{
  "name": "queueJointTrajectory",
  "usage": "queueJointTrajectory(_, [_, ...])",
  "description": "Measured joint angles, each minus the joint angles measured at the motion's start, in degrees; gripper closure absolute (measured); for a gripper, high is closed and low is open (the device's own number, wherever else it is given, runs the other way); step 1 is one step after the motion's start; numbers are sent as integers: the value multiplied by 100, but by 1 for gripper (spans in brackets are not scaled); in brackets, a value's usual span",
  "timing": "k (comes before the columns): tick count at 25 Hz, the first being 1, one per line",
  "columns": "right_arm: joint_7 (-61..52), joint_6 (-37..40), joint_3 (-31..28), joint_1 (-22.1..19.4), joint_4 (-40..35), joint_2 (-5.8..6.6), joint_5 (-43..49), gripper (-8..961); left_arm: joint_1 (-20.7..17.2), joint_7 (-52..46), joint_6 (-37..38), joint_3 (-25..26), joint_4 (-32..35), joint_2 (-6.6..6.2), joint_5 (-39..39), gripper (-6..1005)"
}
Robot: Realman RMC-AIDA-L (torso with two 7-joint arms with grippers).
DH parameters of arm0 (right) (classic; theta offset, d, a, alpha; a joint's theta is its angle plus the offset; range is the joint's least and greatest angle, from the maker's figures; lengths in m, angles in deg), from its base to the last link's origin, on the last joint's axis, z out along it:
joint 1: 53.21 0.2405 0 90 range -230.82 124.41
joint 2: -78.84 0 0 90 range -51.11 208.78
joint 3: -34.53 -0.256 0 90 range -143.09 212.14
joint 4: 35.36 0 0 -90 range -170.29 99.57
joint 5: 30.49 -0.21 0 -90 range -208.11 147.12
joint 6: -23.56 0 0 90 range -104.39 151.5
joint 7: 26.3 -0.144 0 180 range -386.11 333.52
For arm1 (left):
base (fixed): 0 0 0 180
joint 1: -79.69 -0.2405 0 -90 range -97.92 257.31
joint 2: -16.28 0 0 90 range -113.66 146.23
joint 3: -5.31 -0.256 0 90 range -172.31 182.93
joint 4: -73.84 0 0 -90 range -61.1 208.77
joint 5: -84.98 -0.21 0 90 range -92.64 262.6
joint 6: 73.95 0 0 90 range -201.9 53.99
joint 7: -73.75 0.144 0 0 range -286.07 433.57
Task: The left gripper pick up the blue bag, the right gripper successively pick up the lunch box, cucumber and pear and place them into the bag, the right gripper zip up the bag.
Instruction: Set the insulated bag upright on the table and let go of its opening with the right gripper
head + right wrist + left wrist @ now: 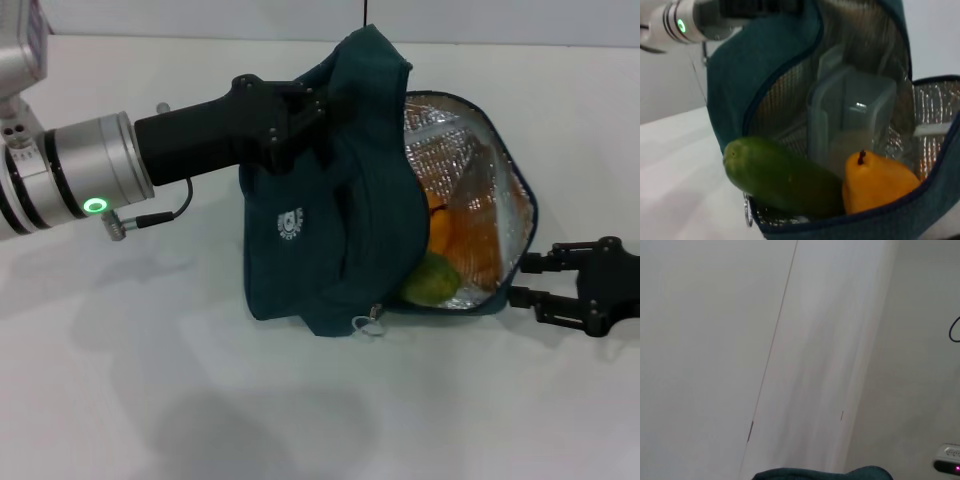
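Inside blue bag (760, 65), cucumber (782, 177), pear (877, 182)

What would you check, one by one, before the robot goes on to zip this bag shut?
1. Lunch box inside the blue bag: ok.
2. Pear inside: ok.
3. Cucumber fully inside: not ok, its end pokes out past the opening.
4. Left hand gripping the bag's top: ok, shut on the fabric.
5. Right hand free: ok, open and empty beside the bag's open end.
6. Zipper pull reachable: ok, it hangs at the bag's near edge; whether the track is unobstructed, cannot tell.
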Motion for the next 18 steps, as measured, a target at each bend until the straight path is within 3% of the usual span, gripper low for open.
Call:
queueJointTrajectory(7, [-45, -260, -1, 222, -30, -205, 507, 498, -25, 0, 8, 0, -2, 0, 0, 961])
queueJointTrajectory(18, [120, 97, -770, -106, -82, -88, 511, 499, -24, -106, 110, 0, 22, -1, 24, 960])
